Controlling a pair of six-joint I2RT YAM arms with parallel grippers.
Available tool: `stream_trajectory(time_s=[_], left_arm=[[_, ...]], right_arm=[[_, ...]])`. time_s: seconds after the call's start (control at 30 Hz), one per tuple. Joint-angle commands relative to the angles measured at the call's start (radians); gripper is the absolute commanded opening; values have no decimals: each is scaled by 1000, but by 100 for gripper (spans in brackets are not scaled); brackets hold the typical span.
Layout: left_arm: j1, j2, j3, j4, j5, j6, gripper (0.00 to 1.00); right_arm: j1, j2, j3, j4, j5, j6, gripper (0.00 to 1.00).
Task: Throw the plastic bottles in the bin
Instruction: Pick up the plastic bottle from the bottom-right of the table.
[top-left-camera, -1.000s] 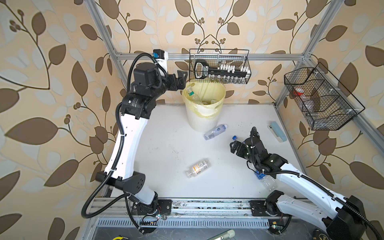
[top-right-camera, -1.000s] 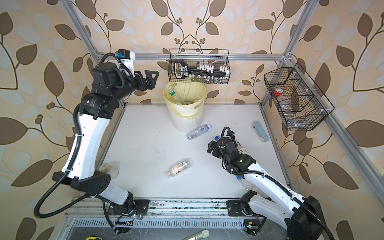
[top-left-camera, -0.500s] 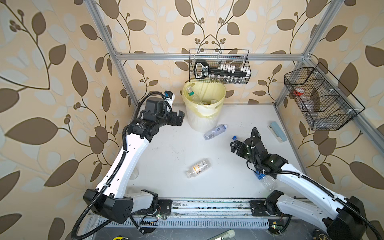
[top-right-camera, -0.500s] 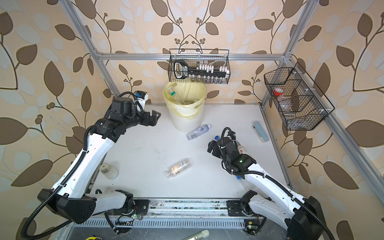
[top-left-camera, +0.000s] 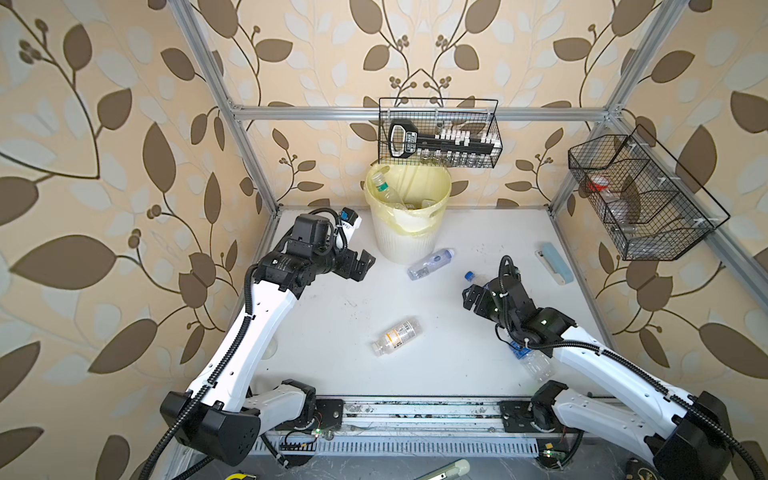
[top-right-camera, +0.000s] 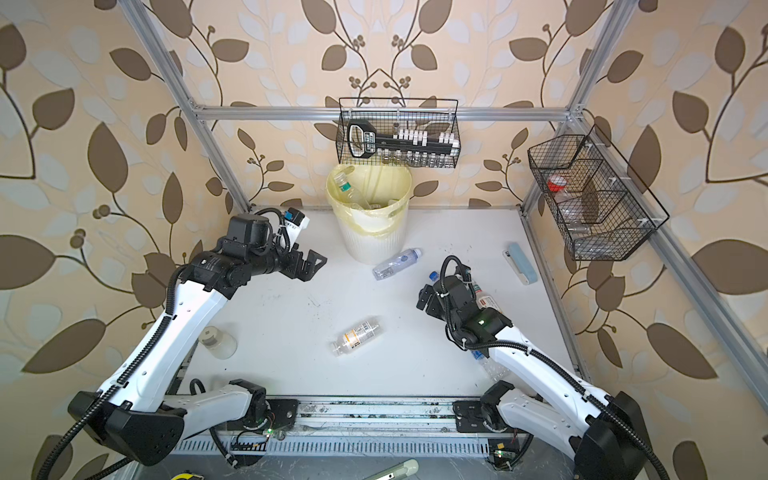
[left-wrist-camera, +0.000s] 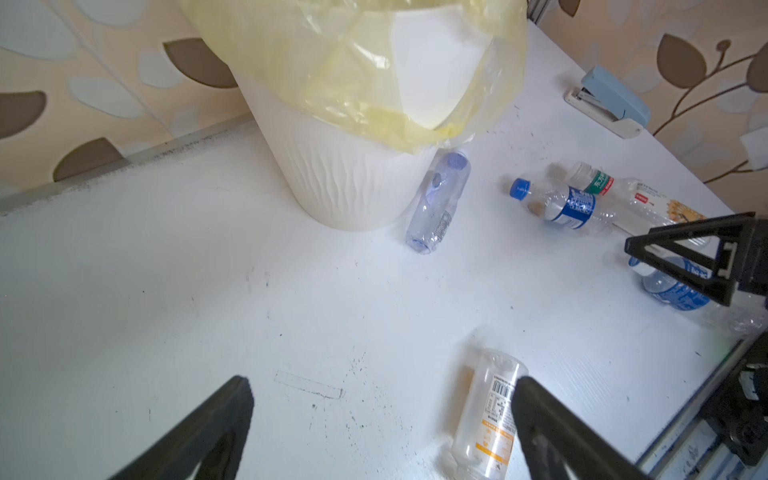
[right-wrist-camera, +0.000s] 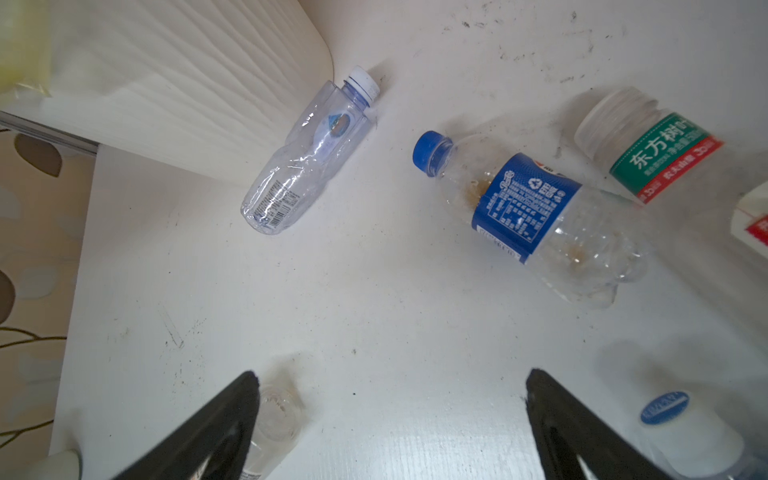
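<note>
The cream ribbed bin (top-left-camera: 399, 245) with its yellow liner stands at the back and holds several bottles (top-left-camera: 384, 189). A clear bluish bottle (top-left-camera: 430, 264) (left-wrist-camera: 438, 203) lies against its base. An orange-label bottle (top-left-camera: 397, 336) (left-wrist-camera: 488, 415) lies mid-table. My left gripper (top-left-camera: 363, 266) (left-wrist-camera: 382, 390) hangs open and empty, left of the bin. My right gripper (top-left-camera: 471, 297) (right-wrist-camera: 392, 382) is open and empty, low over the table. In front of it lie a blue-label bottle (right-wrist-camera: 528, 208) and a green-and-red-label bottle (right-wrist-camera: 652, 153). Another bottle (top-left-camera: 534, 365) lies partly under the right arm.
Two black wire baskets hang on the frame, one above the bin (top-left-camera: 438, 133) and one on the right wall (top-left-camera: 640, 195). A pale blue stapler (top-left-camera: 555, 264) lies at the back right. A round clear jar (top-right-camera: 218, 343) sits under the left arm.
My left arm has come down from the bin's rim to a spot left of the bin, still well above the table, jaws still open. The right arm and the table bottles have not moved.
</note>
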Motion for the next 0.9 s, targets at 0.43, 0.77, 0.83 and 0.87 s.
stream_trajectory(time_s=[0.43,0.77,0.83,0.87], left_arm=[[9,-8,-171,-26,133,59,99],[7,-13,-285,21,161,99,99],[7,-5,-297,29,151,109,99],[7,-1,-306,37,143,110,99]], right_arm=[[-83,-8,16,-96,-89,-104,100],[-153,-29,52,-216,-37,-167,100],[-155,-28,47,-236,-33,-158,100],[-155,-26,47,-252,-23,-152,100]])
